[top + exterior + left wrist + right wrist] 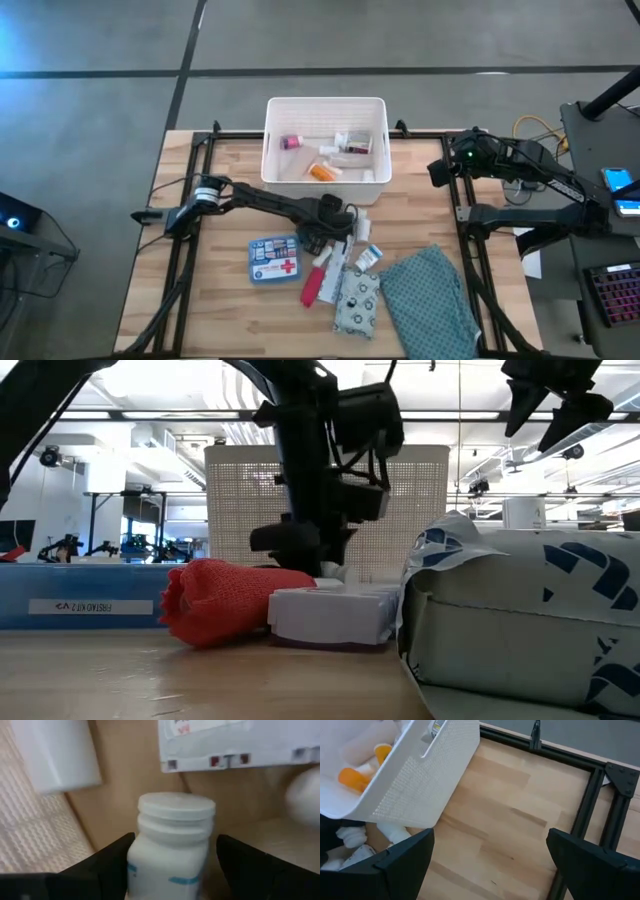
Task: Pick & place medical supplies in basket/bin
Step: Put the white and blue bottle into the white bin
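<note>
My left gripper point(335, 216) point(175, 840) is low over the table just near of the white lattice basket point(325, 178), open, with a white pill bottle point(172, 835) between its fingers. The basket holds an orange vial point(320, 172) and other small supplies. Near of the gripper lie a blue first-aid box point(273, 258), a red tube point(318, 281), white packets point(340, 268) and a patterned pouch point(358, 300). My right gripper point(440, 172) point(490, 835) hangs open above the table, right of the basket. My left gripper stands around the pill bottle's body below its cap point(176, 809). One finger point(117, 857) lies close against the bottle's side; whether it touches I cannot tell. A strip of table shows between the other finger point(240, 860) and the bottle.
A large teal patterned cloth point(430, 295) lies crumpled at the table's near right. Black frame rails point(462, 215) run along the table's sides and far edge. Bare wood shows left of the first-aid box and between the basket and the right rail point(520, 810).
</note>
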